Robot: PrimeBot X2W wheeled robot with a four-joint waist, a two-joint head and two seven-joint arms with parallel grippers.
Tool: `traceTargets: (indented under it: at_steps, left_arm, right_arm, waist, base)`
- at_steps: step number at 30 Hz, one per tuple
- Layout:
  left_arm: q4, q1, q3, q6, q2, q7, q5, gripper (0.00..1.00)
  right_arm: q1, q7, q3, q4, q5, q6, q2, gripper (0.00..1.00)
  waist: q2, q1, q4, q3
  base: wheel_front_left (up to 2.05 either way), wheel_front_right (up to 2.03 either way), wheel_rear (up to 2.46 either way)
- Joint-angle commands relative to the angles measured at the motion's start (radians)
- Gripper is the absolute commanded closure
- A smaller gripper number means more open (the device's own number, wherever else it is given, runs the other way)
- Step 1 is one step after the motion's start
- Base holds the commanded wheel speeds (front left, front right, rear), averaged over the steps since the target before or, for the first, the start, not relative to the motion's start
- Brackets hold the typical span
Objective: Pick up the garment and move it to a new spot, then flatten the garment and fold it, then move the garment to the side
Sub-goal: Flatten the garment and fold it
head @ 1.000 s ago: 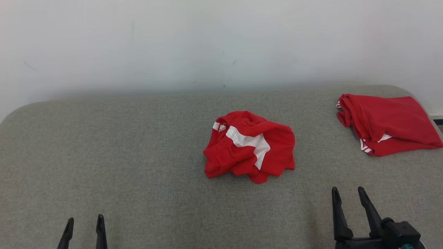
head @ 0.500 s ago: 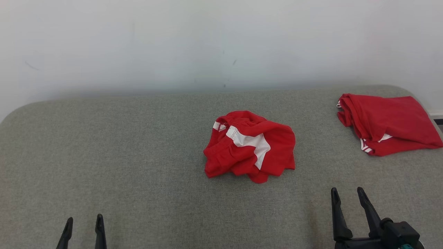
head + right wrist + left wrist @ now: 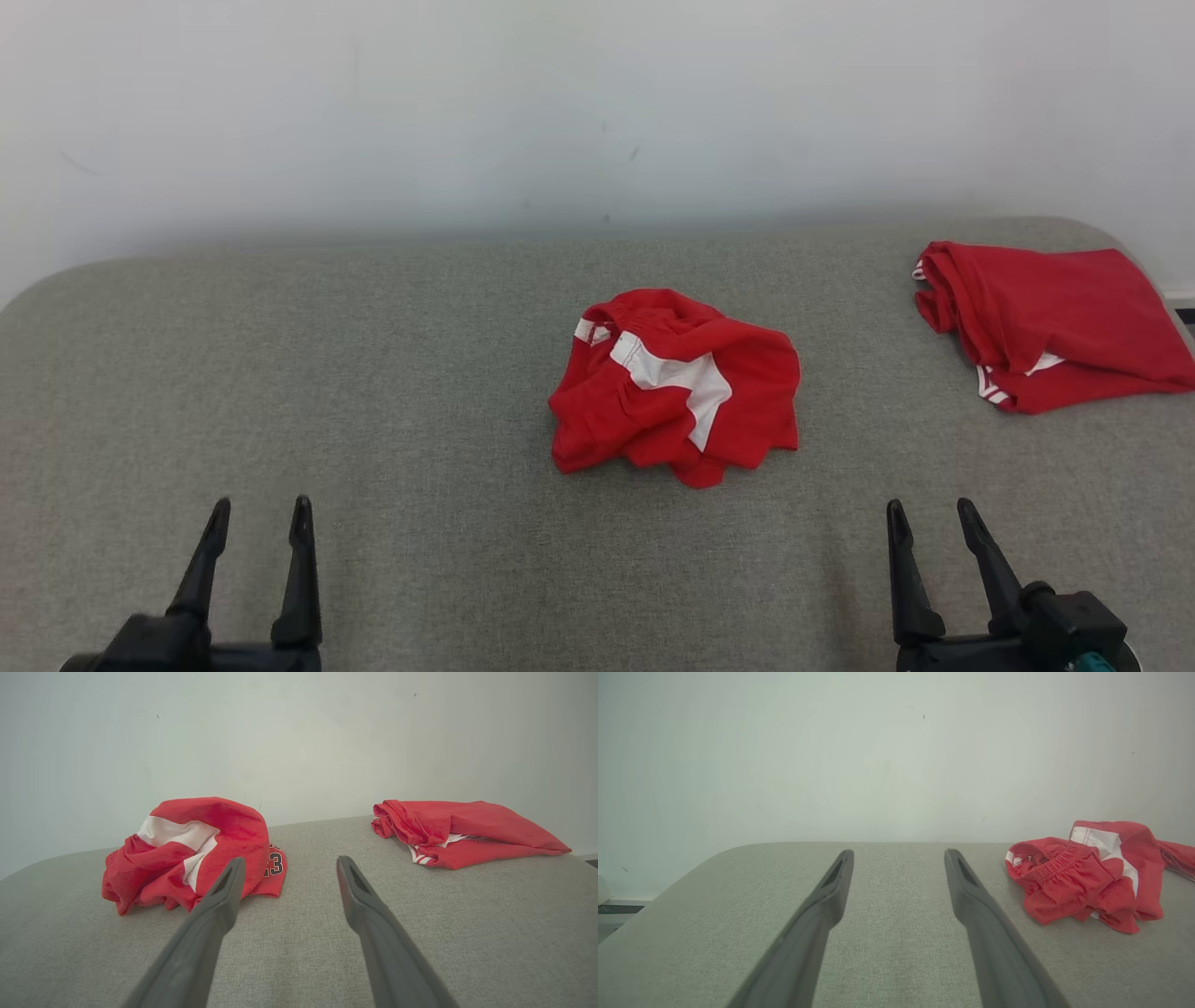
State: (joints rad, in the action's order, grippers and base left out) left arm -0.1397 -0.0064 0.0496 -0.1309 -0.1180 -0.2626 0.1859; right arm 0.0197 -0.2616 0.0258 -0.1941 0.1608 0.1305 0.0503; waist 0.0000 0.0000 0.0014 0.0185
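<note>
Centrally, the crumpled red-and-white garment (image 3: 674, 387) lies bunched on the grey table (image 3: 373, 373), both grippers spread wide, empty.

left half: bench (image 3: 327, 373) lay bare, free passage
centre: crumpled red garment (image 3: 674, 387) blocked the middle
far right: folded red garment (image 3: 1055, 322) sat by the edge
gap: bare strip between them
back: wall (image 3: 560, 112) closed it

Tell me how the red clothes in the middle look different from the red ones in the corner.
The middle garment is bunched in a heap; the corner garment lies folded flat. The middle garment shows a big white patch; the corner garment only thin white stripes. Both are red.
</note>
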Motion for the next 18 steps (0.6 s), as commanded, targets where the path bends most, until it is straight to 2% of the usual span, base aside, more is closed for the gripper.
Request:
traceTargets:
  at_steps: [1, 7, 18]
  left_arm:
    - [-0.009, -0.034, -0.018, 0.001, -0.013, -0.003, 0.012, 0.00]
    - [-0.071, -0.184, -0.117, 0.001, -0.072, -0.003, 0.051, 0.00]
    - [-0.288, -0.454, -0.402, 0.001, -0.169, -0.003, 0.197, 0.00]
  right_arm:
    - [-0.009, -0.004, -0.005, 0.000, 0.004, 0.001, -0.001, 0.00]
    - [-0.043, -0.004, -0.023, 0.000, 0.028, 0.001, 0.000, 0.00]
    - [-0.064, -0.004, -0.016, -0.004, 0.068, 0.001, -0.001, 0.00]
  waist:
    - [0.0000, 0.0000, -0.009, 0.011]
    - [0.0000, 0.0000, -0.074, 0.051]
    - [0.0000, 0.0000, -0.215, 0.114]
  base:
    - [0.00, 0.00, 0.00]
    - [0.00, 0.00, 0.00]
    - [0.00, 0.00, 0.00]
